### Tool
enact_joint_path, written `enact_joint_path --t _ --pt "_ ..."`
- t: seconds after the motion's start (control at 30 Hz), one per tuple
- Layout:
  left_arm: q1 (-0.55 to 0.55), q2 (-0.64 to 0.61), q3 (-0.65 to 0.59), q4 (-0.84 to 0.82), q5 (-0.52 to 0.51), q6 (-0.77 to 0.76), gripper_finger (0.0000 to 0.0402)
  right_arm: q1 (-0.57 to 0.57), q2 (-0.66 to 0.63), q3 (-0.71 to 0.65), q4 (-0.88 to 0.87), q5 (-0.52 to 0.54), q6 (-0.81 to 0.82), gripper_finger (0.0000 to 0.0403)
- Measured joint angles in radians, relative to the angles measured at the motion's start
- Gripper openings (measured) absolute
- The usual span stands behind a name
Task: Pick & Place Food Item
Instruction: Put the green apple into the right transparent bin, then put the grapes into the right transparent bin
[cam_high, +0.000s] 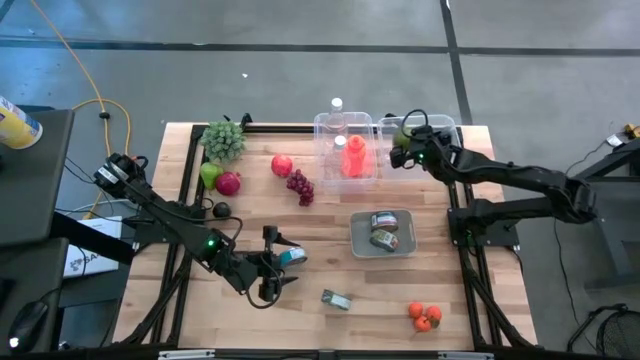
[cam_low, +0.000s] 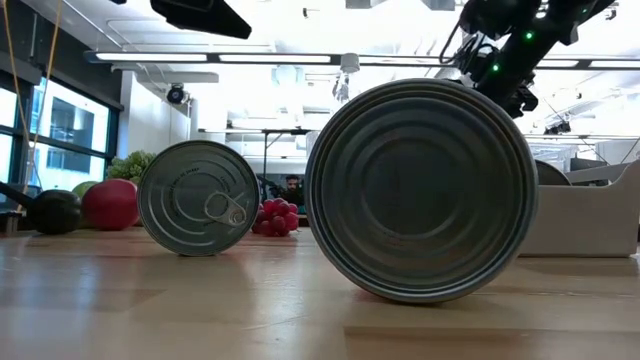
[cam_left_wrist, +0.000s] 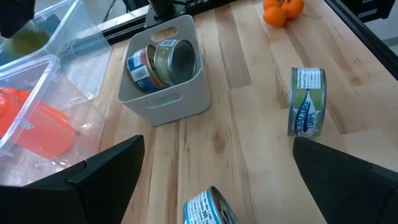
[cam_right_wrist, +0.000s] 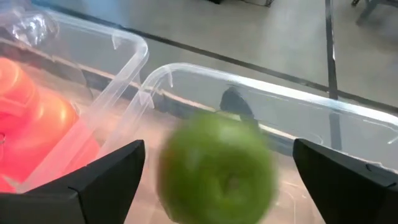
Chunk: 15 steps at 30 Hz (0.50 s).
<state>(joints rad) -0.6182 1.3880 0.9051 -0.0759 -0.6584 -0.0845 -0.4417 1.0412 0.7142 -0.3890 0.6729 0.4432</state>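
- The right gripper (cam_high: 403, 148) is seen from above at the far right clear bin (cam_high: 437, 128); the green apple (cam_high: 401, 137) there is mostly hidden by the arm
- In the right wrist view the green apple (cam_right_wrist: 217, 168) is shown over the clear bin (cam_right_wrist: 261, 99) with the fingers spread wide to either side, no contact visible
- The left gripper (cam_high: 283, 265) is placed near the table's front, fingers parted well above a blue-labelled can (cam_high: 293, 256); the can is not touched
- The high and left wrist views reveal two cans inside the grey tray (cam_left_wrist: 163, 99), plus a lying can (cam_left_wrist: 307, 101)
- The low view is filled by two can ends (cam_low: 420, 190)
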Motion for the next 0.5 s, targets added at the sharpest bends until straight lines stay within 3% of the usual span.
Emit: enact_joint_path --t 0.33,0.5 --pt "0.0 0.0 0.0 0.0 0.0 -0.018 0.04 0.006 -0.006 0.0 0.049 -0.014 -0.026 0.0395" --pt "0.0 0.0 0.0 0.0 0.0 0.053 0.04 0.073 -0.071 0.0 0.122 -0.028 -0.103 0.0392"
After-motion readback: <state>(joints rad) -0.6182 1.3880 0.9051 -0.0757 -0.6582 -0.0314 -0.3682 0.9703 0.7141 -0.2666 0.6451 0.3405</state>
